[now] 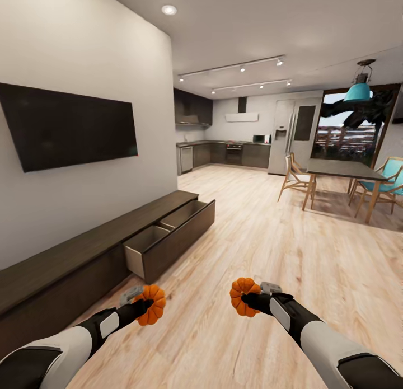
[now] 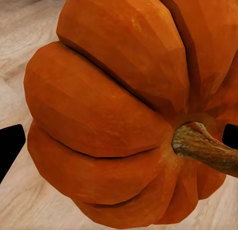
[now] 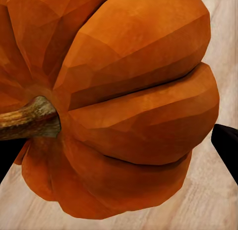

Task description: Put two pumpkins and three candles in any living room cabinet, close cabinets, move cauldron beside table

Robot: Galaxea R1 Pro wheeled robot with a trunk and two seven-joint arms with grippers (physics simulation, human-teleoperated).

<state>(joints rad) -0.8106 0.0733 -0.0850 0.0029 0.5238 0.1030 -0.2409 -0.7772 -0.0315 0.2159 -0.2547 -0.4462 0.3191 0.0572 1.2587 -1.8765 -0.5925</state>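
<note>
My left gripper (image 1: 144,306) is shut on an orange ribbed pumpkin (image 1: 151,304), held above the wood floor. Up close in the left wrist view that pumpkin (image 2: 114,116) shows its brown stem (image 2: 203,145). My right gripper (image 1: 249,299) is shut on the second pumpkin (image 1: 240,296), seen large in the right wrist view (image 3: 129,106) with its stem (image 3: 27,118). The long dark brown cabinet (image 1: 67,254) runs along the left wall, ahead and left of both grippers. One wide drawer (image 1: 168,240) at its far end stands pulled out, pale inside.
A black TV (image 1: 67,126) hangs on the wall above the cabinet. A dining table (image 1: 344,170) with wooden chairs (image 1: 296,182) stands at the back right. Dark kitchen cupboards (image 1: 224,151) line the far wall. Bare wood floor (image 1: 268,238) stretches between.
</note>
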